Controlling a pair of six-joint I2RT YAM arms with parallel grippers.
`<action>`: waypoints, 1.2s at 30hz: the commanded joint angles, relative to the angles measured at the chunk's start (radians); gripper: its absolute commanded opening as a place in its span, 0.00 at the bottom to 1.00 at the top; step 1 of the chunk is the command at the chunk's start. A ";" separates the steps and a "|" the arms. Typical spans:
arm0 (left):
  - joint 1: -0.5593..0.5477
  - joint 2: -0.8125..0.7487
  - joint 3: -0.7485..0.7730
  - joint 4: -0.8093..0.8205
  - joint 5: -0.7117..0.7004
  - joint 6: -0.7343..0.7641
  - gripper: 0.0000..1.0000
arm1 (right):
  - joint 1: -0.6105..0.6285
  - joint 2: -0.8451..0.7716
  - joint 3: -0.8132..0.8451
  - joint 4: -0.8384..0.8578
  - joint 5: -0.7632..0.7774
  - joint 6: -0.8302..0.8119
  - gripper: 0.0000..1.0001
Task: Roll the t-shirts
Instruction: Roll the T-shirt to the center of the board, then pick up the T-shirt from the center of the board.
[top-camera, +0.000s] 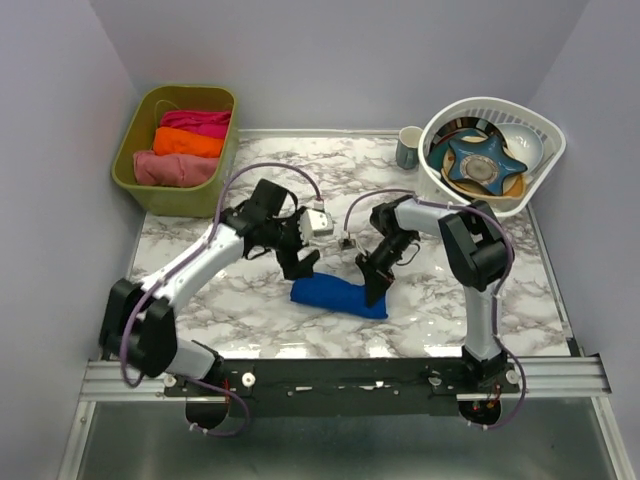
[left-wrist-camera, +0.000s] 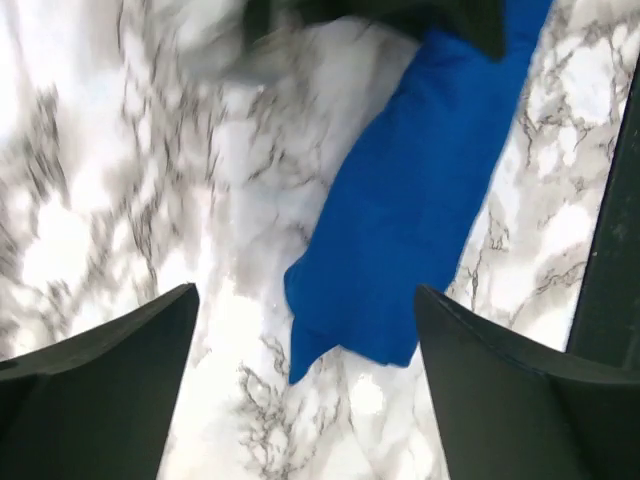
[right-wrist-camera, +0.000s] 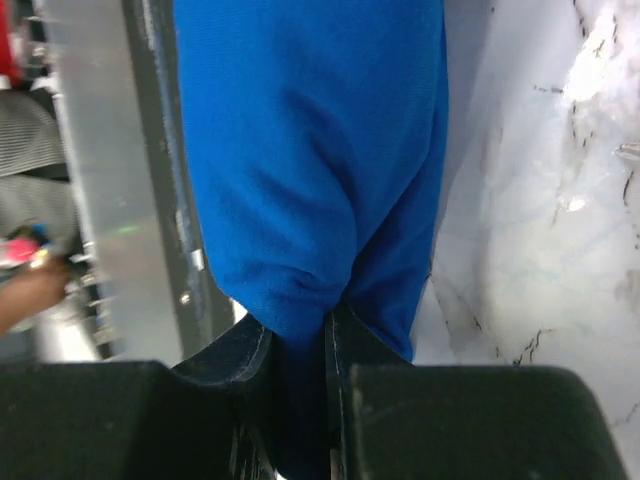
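Observation:
A royal-blue t-shirt (top-camera: 338, 296) lies rolled into a short log on the marble table, in front of both arms. My right gripper (top-camera: 375, 288) pinches the roll's right end; in the right wrist view blue t-shirt cloth (right-wrist-camera: 310, 180) is squeezed between its two dark fingers (right-wrist-camera: 345, 345). My left gripper (top-camera: 300, 266) hovers just above the roll's left end, jaws wide apart. In the left wrist view the t-shirt roll's end (left-wrist-camera: 410, 210) lies on the marble between and beyond the spread fingers (left-wrist-camera: 110, 370), touching neither.
A green bin (top-camera: 150, 175) at the back left holds rolled red, orange and pink shirts. At the back right a white basket (top-camera: 545, 150) holds dishes, with a cup (top-camera: 409, 147) beside it. The table's metal front rail (top-camera: 340, 375) runs along the near edge.

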 joint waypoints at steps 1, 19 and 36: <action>-0.217 -0.243 -0.225 0.334 -0.217 0.140 0.98 | -0.009 0.160 0.078 -0.169 0.069 -0.067 0.13; -0.634 -0.262 -0.647 0.946 -0.481 0.224 0.98 | -0.017 0.386 0.263 -0.358 0.058 -0.015 0.13; -0.662 -0.089 -0.685 1.032 -0.569 0.350 0.77 | -0.017 0.427 0.296 -0.393 0.061 -0.004 0.12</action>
